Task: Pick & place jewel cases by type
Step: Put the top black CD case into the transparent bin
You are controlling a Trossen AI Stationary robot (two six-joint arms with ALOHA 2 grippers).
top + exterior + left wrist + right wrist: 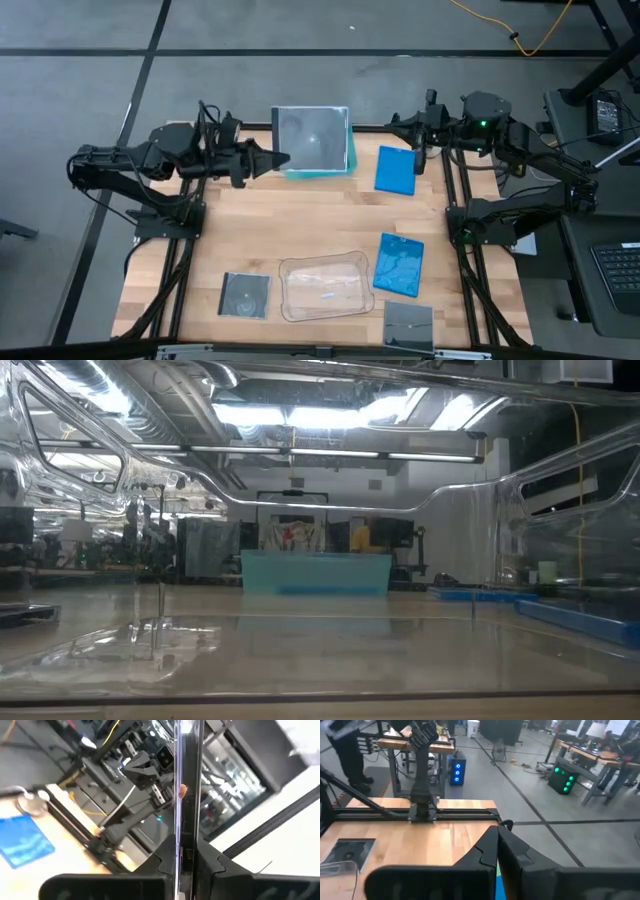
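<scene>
my left gripper is clamped on the edge of a clear square jewel case, held above the teal tray at twelve o'clock on the counter. my right gripper hangs closed and empty near one o'clock. blue cases lie at one and four o'clock, dark square ones at seven and five. thin, stiff, slick, likely brittle plastic: best pinched at an edge.
</scene>
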